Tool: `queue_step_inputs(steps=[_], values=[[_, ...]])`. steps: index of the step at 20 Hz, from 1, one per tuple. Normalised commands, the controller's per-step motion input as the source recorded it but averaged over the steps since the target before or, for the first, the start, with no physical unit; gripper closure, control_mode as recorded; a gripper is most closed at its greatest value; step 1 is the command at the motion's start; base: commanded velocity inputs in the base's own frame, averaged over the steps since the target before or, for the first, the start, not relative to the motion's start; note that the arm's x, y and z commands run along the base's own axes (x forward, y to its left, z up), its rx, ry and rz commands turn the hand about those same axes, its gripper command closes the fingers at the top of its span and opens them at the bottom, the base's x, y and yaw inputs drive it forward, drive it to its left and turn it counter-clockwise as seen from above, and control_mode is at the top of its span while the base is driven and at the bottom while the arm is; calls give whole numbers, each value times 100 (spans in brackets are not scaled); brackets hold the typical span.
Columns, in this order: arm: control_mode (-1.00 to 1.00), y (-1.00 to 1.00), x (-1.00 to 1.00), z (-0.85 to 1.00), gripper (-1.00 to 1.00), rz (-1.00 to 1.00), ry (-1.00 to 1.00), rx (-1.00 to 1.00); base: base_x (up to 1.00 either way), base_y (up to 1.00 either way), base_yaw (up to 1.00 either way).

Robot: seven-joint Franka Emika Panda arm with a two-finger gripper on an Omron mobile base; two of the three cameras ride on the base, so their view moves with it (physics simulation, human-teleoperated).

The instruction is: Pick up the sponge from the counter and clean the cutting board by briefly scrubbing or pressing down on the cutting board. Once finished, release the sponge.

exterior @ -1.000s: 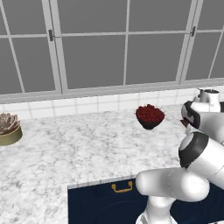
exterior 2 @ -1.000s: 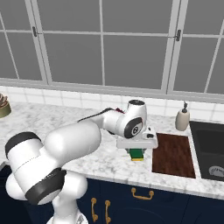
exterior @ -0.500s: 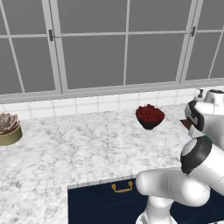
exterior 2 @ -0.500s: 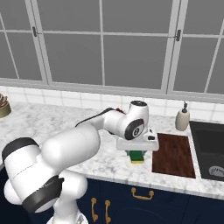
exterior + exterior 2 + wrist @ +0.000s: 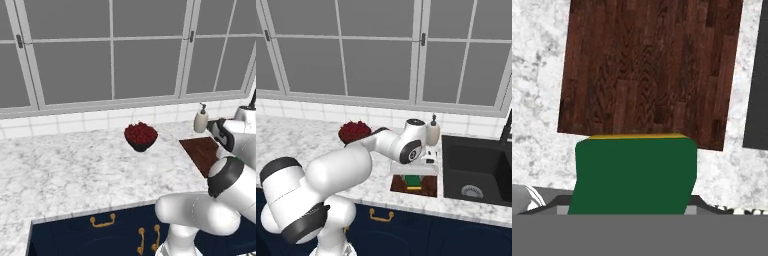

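In the right base view the white arm reaches forward and right from the base, its wrist bent down over the worktop's front strip; the gripper (image 5: 414,176) points downward, pinching the sponge (image 5: 414,181), green face toward the camera with a yellow layer at its bottom edge. In the hand view the sponge (image 5: 633,175) hangs over the near edge of the cutting board (image 5: 649,70), and the fingertips themselves are hidden behind it. The cutting board (image 5: 428,187) lies near the counter (image 5: 301,140) front edge, just left of the black sink (image 5: 476,170); bare marble shows on its left side. Farther back, a soap dispenser (image 5: 433,131) stands by the tiled wall; the bowl of red fruit (image 5: 141,136) sits well left of the board (image 5: 202,152).
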Motion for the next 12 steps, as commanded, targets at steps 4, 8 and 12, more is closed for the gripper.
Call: queue_step_inputs(steps=[4,8,12], values=[[100,0,0,0,100,0,0,0,7,6,0],[-100,22,37,-16,100,0,0,0,0,0,0],[-100,3,6,-27,100,2,0,0,0,0,0]])
